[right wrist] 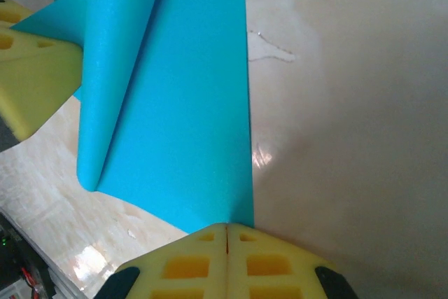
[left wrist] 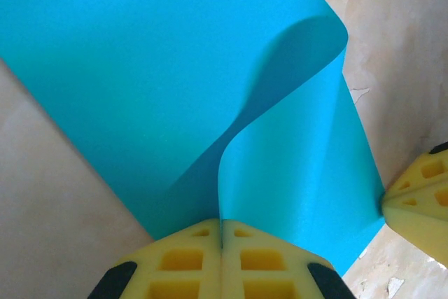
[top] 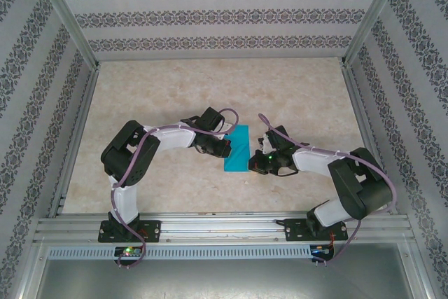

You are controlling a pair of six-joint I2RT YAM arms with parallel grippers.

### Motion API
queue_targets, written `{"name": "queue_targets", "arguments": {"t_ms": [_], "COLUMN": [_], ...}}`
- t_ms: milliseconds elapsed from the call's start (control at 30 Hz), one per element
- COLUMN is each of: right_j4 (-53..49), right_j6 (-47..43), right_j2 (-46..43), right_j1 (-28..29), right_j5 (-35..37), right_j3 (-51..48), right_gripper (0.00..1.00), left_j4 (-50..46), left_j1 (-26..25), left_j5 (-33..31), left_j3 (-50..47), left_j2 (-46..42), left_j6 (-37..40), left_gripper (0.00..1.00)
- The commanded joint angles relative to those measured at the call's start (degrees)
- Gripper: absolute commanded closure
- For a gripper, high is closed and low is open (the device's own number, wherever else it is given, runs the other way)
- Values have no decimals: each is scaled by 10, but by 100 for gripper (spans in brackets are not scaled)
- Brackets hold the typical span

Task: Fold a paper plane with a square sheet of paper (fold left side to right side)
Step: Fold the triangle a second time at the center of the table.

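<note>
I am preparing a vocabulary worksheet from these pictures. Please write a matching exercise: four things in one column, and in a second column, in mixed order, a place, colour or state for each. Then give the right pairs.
Things
1. square sheet of paper
2. left claw
3. right claw
4. table

Descriptions
A. pale, marbled beige
B. shut, at the sheet's right side in the top view
C. teal-blue, one part curled over
D. shut, pinching the sheet from its left side in the top view

Pairs: 1-C, 2-D, 3-B, 4-A
</note>
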Motion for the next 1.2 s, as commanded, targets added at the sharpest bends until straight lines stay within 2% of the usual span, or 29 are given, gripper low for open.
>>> {"name": "queue_targets", "arguments": {"t_ms": [0, 167, 367, 633, 1167], "right_j4": [-1, 63, 161, 202, 202], "right_j6": [7, 37, 77, 81, 70], "right_j2": [-40, -55, 0, 62, 118], "right_j1": [-3, -6, 13, 24, 28], "right_j5": [-11, -24, -13, -7, 8], "right_j3": [7, 3, 17, 49, 62], "right_gripper": [95, 100, 100, 100, 100], "left_j4": [-6, -6, -7, -9, -25], "left_j1": [8, 8, 8, 8, 8], "left_j5": [-11, -11, -14, -17, -27], "left_j3": [4, 3, 5, 9, 20], "left_j2": [17, 17, 18, 19, 21], "left_j6": [17, 17, 18, 18, 25], "left_gripper": [97, 97, 97, 97, 98]}}
